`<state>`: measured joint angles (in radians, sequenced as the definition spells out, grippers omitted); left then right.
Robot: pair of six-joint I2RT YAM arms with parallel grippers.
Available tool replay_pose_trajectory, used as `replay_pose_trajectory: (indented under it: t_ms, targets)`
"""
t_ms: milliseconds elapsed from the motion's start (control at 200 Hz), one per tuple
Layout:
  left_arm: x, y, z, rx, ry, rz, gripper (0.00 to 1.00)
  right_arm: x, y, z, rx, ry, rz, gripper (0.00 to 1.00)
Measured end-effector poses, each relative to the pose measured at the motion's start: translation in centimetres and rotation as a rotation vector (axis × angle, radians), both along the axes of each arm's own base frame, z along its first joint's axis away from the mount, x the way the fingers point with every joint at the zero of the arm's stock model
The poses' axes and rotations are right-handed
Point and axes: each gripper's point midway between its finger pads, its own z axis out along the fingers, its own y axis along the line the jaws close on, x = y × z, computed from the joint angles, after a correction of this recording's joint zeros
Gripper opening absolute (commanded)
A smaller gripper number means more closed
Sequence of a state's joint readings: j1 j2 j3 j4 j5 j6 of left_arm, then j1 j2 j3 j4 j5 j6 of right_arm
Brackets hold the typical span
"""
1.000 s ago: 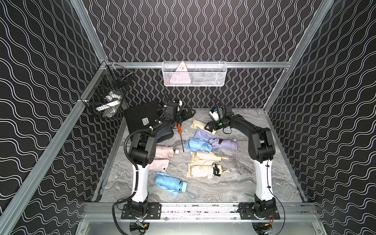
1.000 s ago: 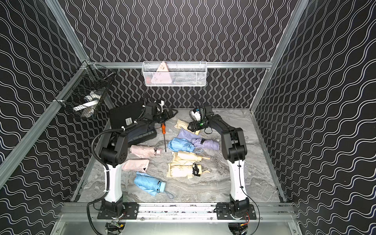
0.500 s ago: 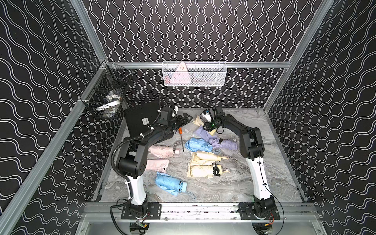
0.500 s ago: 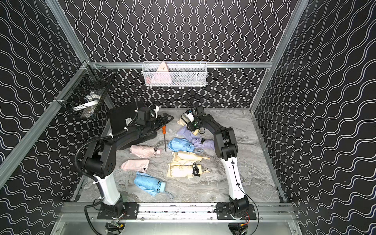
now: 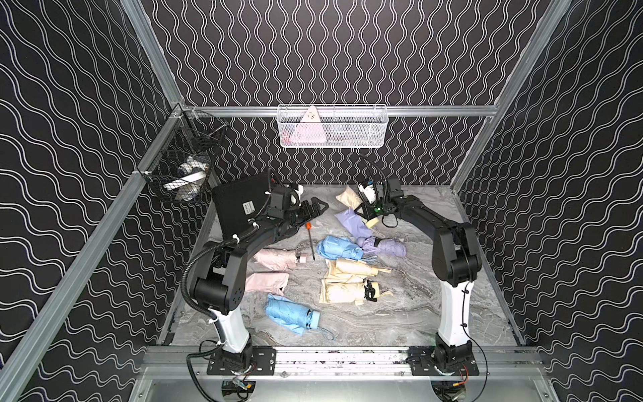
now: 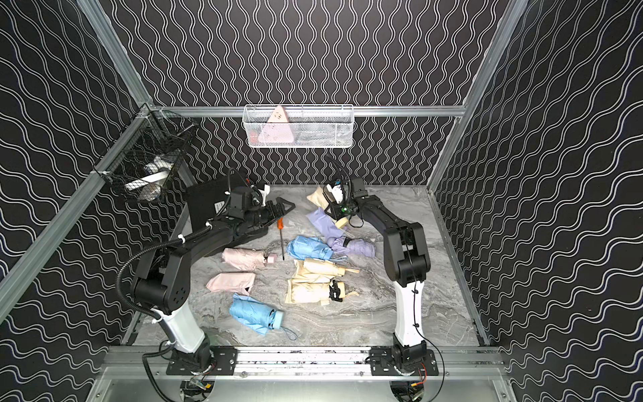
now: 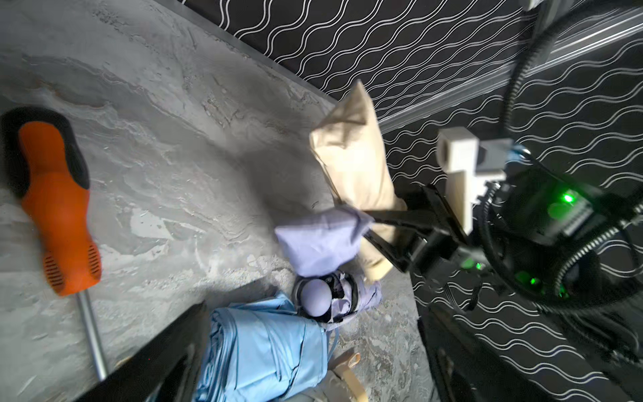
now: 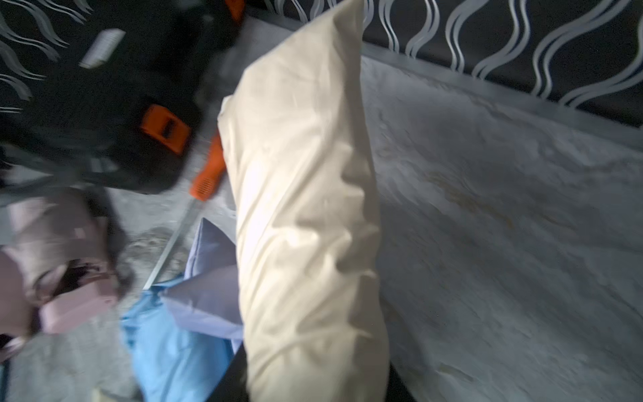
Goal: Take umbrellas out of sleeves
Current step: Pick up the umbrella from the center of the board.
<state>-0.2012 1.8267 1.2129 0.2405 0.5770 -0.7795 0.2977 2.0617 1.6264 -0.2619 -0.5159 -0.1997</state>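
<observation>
Your right hand (image 5: 366,212) is clamped on the lower end of the cream sleeve (image 5: 348,197), which tilts up off the worktop (image 5: 417,313) at 12 o'clock, beside the lilac sleeve (image 5: 351,222). Your left hand (image 5: 317,206) hovers at 11 o'clock, jaws spread wide, near the screwdriver (image 5: 309,240).

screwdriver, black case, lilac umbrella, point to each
screwdriver (image 5: 308,226): in a top view, on its orange handle
black case (image 5: 233,200): in a top view, on its flat face
lilac umbrella (image 5: 389,247): in a top view, on its bunched fabric

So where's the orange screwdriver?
In a top view the screwdriver lies mid-table, near the open left gripper, between the pink umbrella and a light blue umbrella.
</observation>
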Motion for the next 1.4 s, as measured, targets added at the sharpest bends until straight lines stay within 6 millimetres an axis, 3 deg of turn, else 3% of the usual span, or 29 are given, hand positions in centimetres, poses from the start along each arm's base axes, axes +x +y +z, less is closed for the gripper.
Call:
replay_pose_trajectory:
  t_ms: [170,540,710,851,891,956,986,1026,1086,1221,1401]
  targets:
    - [1.3,-1.1,-0.5,-0.114,-0.021,-0.026,0.99,-4.2,1.4,1.6,0.092,0.021,0.12,0.06]
    - [2.0,-2.6,1.3,-0.243,-0.097,-0.1,0.98,-5.9,3.3,3.2,0.166,0.009,0.252,0.07]
    - [2.0,-3.7,2.3,-0.235,-0.112,-0.164,0.83,-6.3,4.3,2.7,0.157,0.019,0.295,0.08]
    - [1.8,-4.2,1.3,-0.24,-0.071,-0.202,0.58,-6.5,5.0,2.0,0.142,0.044,0.309,0.11]
    - [1.8,-4.4,1.2,-0.242,-0.069,-0.212,0.47,-6.5,4.9,1.6,0.135,0.06,0.306,0.17]
    - [1.9,-4.4,1.2,-0.242,-0.063,-0.213,0.29,-6.4,5.1,1.2,0.134,0.07,0.31,0.5]
    - [1.9,-4.3,1.0,-0.241,-0.056,-0.21,0.23,-6.3,5.1,1.1,0.135,0.073,0.31,0.6]
    - [1.9,-4.2,0.9,-0.24,-0.049,-0.207,0.2,-6.3,5.1,1.0,0.133,0.081,0.305,0.72]
    - [1.9,-4.0,0.9,-0.24,-0.048,-0.207,0.19,-6.1,5.0,1.0,0.133,0.081,0.292,0.99]
    - [2.5,-3.0,0.8,-0.245,-0.038,-0.173,0.18,-5.2,2.7,3.0,0.102,0.023,0.136,1.0]
    - [3.9,-1.8,3.3,-0.328,-0.055,-0.108,0.18,-6.0,-3.2,10.3,0.202,-0.074,-0.168,1.0]
